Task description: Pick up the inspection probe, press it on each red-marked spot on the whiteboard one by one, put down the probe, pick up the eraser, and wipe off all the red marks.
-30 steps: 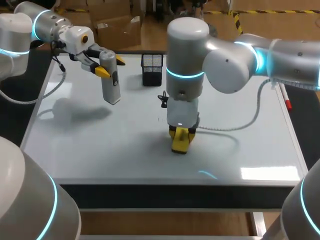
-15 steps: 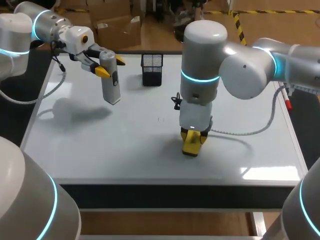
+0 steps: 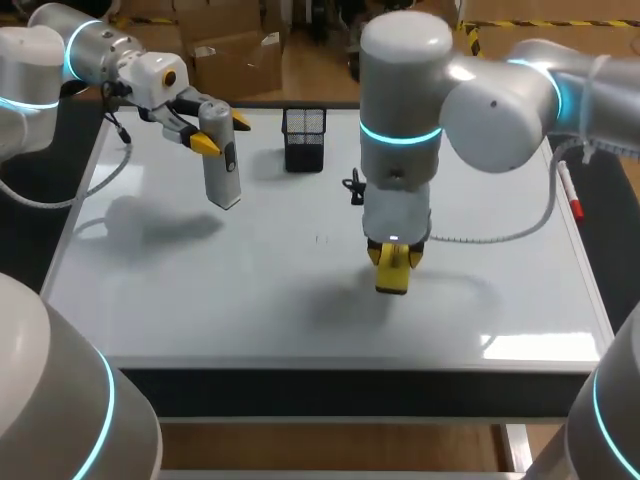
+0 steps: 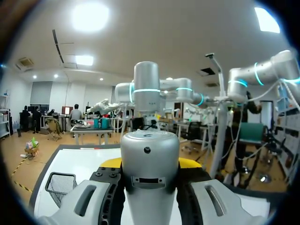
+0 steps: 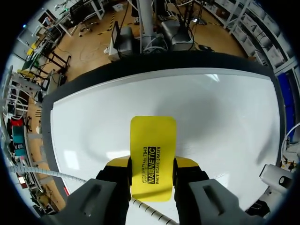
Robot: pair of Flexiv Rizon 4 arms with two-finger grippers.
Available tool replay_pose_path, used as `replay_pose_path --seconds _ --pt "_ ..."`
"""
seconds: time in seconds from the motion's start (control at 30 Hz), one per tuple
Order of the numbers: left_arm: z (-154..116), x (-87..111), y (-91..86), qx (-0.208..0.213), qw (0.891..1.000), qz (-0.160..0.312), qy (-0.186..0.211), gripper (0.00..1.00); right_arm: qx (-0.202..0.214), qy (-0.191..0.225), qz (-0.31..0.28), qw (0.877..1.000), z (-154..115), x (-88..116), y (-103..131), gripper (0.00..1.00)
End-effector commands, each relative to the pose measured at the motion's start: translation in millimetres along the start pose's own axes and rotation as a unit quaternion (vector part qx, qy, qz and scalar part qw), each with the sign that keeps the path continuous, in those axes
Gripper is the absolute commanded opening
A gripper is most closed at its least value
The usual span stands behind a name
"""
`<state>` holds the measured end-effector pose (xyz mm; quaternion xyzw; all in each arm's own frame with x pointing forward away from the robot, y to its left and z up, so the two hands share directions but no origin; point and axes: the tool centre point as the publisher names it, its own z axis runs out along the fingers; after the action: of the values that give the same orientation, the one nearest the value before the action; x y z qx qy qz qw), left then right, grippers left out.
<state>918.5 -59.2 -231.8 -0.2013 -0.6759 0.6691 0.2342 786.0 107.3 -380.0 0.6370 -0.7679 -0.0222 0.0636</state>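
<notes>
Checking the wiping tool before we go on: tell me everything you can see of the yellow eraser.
The eraser is a flat yellow block with rounded corners, plastic by its look, with dark print along one face. The right gripper is shut on it, a yellow tip on each long side, and it sticks out ahead of them, pointing down at the whiteboard. Its far end is clear of the board.
</notes>
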Motion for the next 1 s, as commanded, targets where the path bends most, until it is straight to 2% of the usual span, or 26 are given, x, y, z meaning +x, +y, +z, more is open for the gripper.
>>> replay_pose_path --seconds 0.03,0.77,1.0 --pt "-0.5 -0.2 -2.0 -0.002 1.0 -0.001 0.001 0.0 -0.001 0.006 -0.003 1.0 -14.6 4.8 -5.9 0.0" --pt "-0.5 -0.2 -2.0 -0.002 1.0 -0.001 0.001 0.0 -0.001 0.006 -0.003 1.0 -14.6 4.8 -5.9 0.0" --pt "-0.5 -0.2 -2.0 -0.002 1.0 -0.001 0.001 0.0 0.016 0.015 -0.015 1.0 -32.0 8.3 -44.5 0.0"
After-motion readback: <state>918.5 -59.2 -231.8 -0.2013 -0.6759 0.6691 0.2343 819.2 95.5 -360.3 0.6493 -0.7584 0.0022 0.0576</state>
